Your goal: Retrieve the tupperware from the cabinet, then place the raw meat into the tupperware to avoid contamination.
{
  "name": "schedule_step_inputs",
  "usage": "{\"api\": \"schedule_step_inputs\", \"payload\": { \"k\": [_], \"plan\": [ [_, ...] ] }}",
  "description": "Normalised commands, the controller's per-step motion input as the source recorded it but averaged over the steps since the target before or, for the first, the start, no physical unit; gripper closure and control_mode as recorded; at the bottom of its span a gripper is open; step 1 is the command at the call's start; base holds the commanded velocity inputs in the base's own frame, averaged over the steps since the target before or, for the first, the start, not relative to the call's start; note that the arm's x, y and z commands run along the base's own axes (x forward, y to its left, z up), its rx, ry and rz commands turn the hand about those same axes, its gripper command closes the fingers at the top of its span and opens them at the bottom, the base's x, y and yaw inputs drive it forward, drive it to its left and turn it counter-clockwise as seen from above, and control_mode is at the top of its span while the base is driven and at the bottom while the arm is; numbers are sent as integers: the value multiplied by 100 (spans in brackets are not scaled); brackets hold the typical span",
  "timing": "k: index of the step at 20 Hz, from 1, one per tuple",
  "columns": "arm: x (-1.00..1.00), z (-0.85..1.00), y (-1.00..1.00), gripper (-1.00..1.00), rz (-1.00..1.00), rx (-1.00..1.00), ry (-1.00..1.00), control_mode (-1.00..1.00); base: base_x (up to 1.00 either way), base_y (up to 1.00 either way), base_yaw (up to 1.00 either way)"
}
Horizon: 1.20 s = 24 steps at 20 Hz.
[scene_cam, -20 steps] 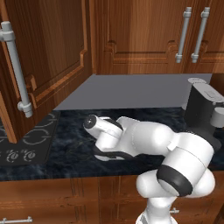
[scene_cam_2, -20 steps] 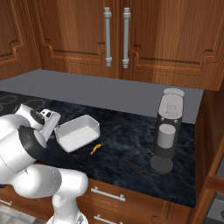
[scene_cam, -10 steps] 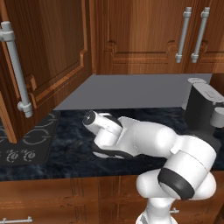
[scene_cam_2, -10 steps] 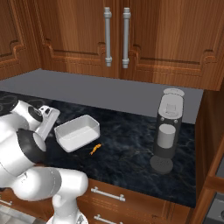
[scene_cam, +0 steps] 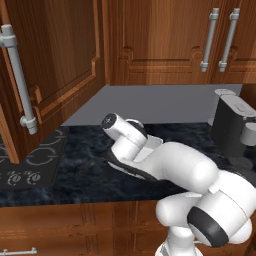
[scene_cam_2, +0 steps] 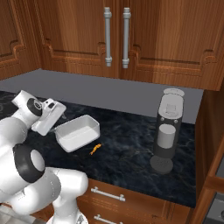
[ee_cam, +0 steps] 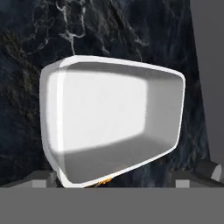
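Note:
The white tupperware [scene_cam_2: 78, 132] rests upright on the dark marble counter [scene_cam_2: 127, 148], its hollow empty. In the hand view the tupperware [ee_cam: 109, 122] lies just ahead of my gripper [ee_cam: 124, 176], whose fingertips [ee_cam: 205, 170] stand wide apart near the tub's close rim, holding nothing. The raw meat [scene_cam_2: 95, 149], a tiny orange sliver, lies on the counter just right of the tub; the raw meat [ee_cam: 103, 179] peeks out under the tub's near rim. My gripper [scene_cam_2: 60, 121] hovers at the tub's left end. The cabinet [scene_cam: 60, 65] door hangs open at far left.
A grey coffee machine [scene_cam_2: 168, 127] stands at the counter's right end. A cooktop [scene_cam: 30, 165] lies to the left under the open door's bar handle [scene_cam: 17, 80]. Closed wall cabinets [scene_cam_2: 116, 35] run along the back, drawers [scene_cam_2: 109, 194] below the counter edge.
The jaws are spread wide and not holding the tupperware, which stays put on the counter. The hand has drawn slightly up and back.

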Motion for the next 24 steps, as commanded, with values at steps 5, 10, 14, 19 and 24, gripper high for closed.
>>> {"api": "schedule_step_inputs", "payload": {
  "k": [5, 10, 14, 19, 24],
  "plan": [
    [-1, 14, -62, -100, -27, 14, 2, -100, 0, 0, 0],
    [0, 10, -65, -100, -23, 20, 0, -100, 0, 0, 0],
    [0, 3, -66, -100, -21, 23, 0, -100, 0, 0, 0],
    [-1, -17, -54, -100, -18, 19, 1, -100, 0, 0, 0],
    [-3, -27, -2, -100, -8, 7, 0, -100, 0, 0, 0]
  ]
}}
